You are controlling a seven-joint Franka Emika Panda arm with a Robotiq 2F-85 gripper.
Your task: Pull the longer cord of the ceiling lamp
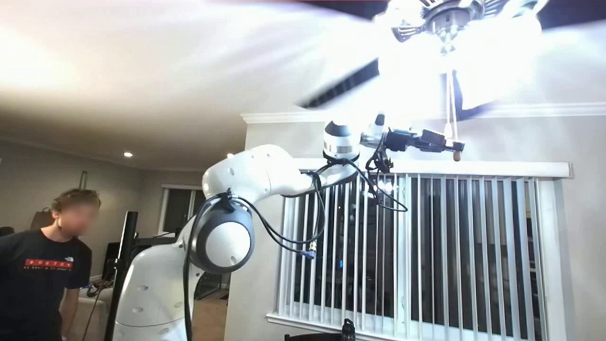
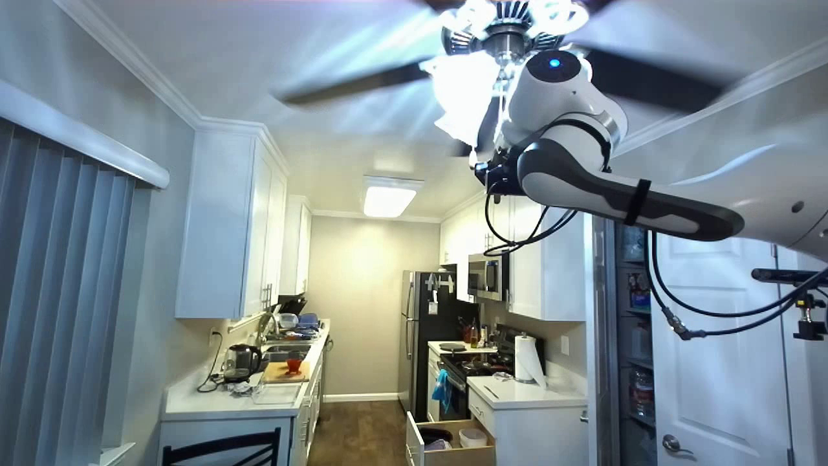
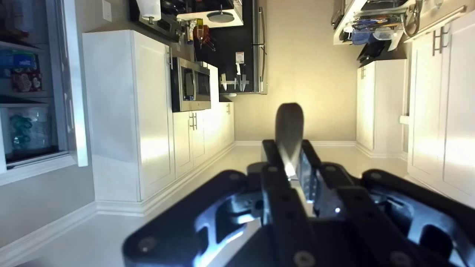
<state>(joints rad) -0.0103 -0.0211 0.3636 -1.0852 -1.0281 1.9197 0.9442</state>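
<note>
The ceiling lamp (image 1: 447,20) is lit and glares at the top right of an exterior view; its hub also shows in an exterior view (image 2: 506,43). The longer cord (image 1: 454,106) runs down from it to my gripper (image 1: 458,145). Its orange-brown fob (image 1: 457,156) sticks out just below the fingertips. In the wrist view the fob (image 3: 289,128) lies between the fingertips and fills the narrow gap, so my gripper looks shut on its tapered top. The thin cord itself is hard to make out there. A shorter cord with a white fob (image 1: 448,130) hangs just beside the fingers.
Dark fan blades (image 1: 343,85) spread above the arm, some of them blurred; blades also show in an exterior view (image 2: 362,84). Window blinds (image 1: 426,246) stand behind the gripper. A person (image 1: 57,265) stands at the far left. White kitchen cabinets (image 2: 223,220) line the room.
</note>
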